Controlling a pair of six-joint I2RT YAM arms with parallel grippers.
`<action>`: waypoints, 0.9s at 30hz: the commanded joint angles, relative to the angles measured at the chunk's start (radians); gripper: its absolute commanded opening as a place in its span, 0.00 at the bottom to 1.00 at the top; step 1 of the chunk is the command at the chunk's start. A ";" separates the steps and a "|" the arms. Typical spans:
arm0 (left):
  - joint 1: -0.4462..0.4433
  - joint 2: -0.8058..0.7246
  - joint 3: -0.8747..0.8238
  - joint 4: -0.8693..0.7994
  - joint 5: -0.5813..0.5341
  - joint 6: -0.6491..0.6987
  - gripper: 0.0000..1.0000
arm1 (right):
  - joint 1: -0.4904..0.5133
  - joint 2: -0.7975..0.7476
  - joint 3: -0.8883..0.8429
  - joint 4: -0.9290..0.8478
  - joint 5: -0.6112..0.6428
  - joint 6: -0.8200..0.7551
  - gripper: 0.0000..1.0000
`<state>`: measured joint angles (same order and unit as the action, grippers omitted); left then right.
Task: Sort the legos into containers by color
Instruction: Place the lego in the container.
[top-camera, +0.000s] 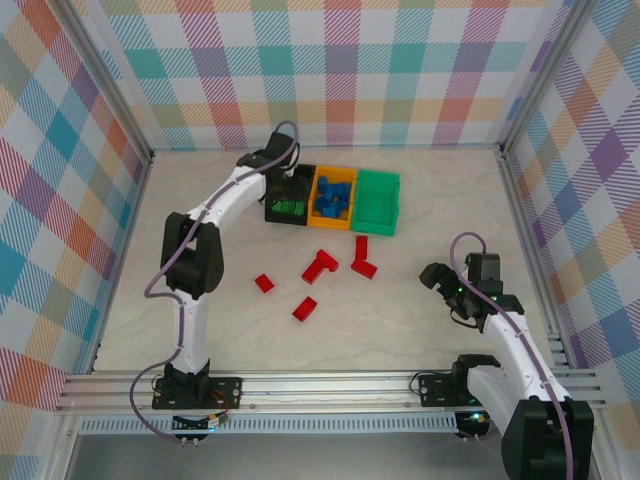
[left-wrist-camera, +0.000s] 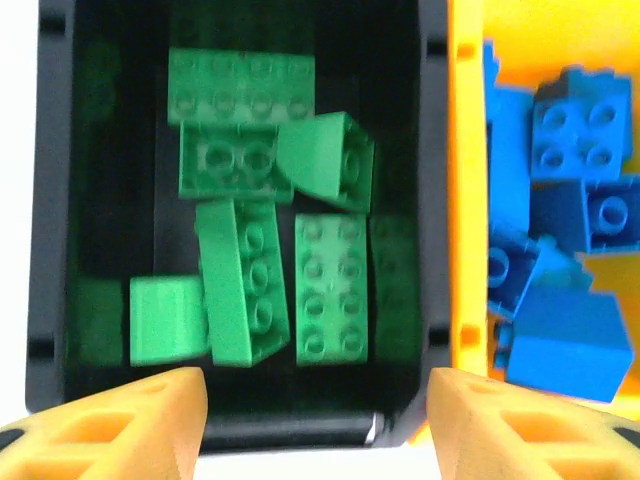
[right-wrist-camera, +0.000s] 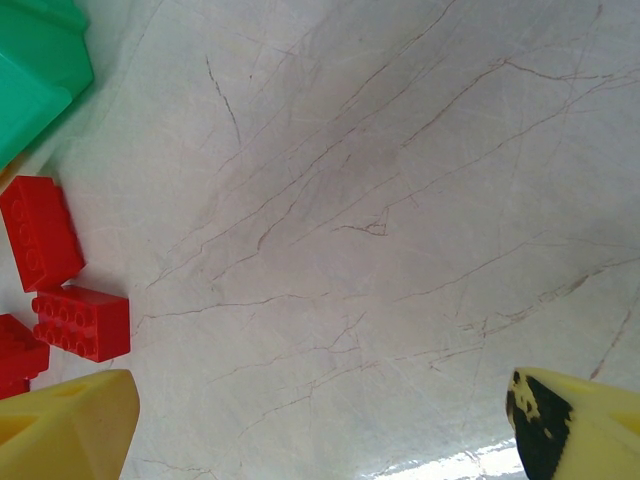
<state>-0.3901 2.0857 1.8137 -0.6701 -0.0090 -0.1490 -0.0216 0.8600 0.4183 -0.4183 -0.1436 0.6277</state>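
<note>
Hovering over the black bin (left-wrist-camera: 55, 200): left gripper (left-wrist-camera: 320, 425), jaws apart, nothing between them. Top view puts the left gripper (top-camera: 285, 185) at the left end of the bin row.

Containers: black bin (top-camera: 270, 212), orange bin (top-camera: 333, 176), green bin (top-camera: 378, 220), joined side by side. The row's long axis runs left-right across the far middle of the table (top-camera: 430, 200), right end tipped slightly toward the arms.

Green legos (left-wrist-camera: 245, 280) are all in the black bin. Left wrist view:
- one long brick along the far wall, long axis across the bin
- two long bricks side by side nearer the gripper, long axes along the bin, right one studs up, left one tipped and slightly skewed
- one short brick (left-wrist-camera: 330, 160) tipped up on an edge, leaning on its neighbours

Blue legos (left-wrist-camera: 570, 130) are piled in the orange bin (left-wrist-camera: 462, 200), orientations mixed.

Red legos (top-camera: 318, 266) lie loose on the table just in front of the bins, four spots in the top view. The centre one's long axis is diagonal, and one (top-camera: 361, 247) by the green bin points away from the arms.

Right gripper (top-camera: 437, 280) sits over bare table to the right of the reds, jaws wide, holding nothing. Right wrist view: right gripper (right-wrist-camera: 320, 430), red bricks (right-wrist-camera: 40, 232) at the left edge, green bin corner (right-wrist-camera: 40, 60) top left.
</note>
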 joint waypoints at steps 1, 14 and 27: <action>0.003 -0.162 -0.151 0.139 0.058 -0.036 0.61 | -0.008 0.009 -0.009 0.018 -0.010 -0.008 0.95; 0.005 -0.475 -0.617 0.285 0.205 -0.157 0.62 | 0.004 -0.032 -0.020 0.041 -0.123 -0.061 0.89; -0.007 -0.605 -0.878 0.453 0.250 -0.282 0.62 | 0.208 0.175 0.168 -0.008 -0.109 -0.205 0.88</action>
<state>-0.3904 1.5261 0.9646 -0.2844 0.2184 -0.3901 0.1459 0.9806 0.5148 -0.4053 -0.2691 0.4839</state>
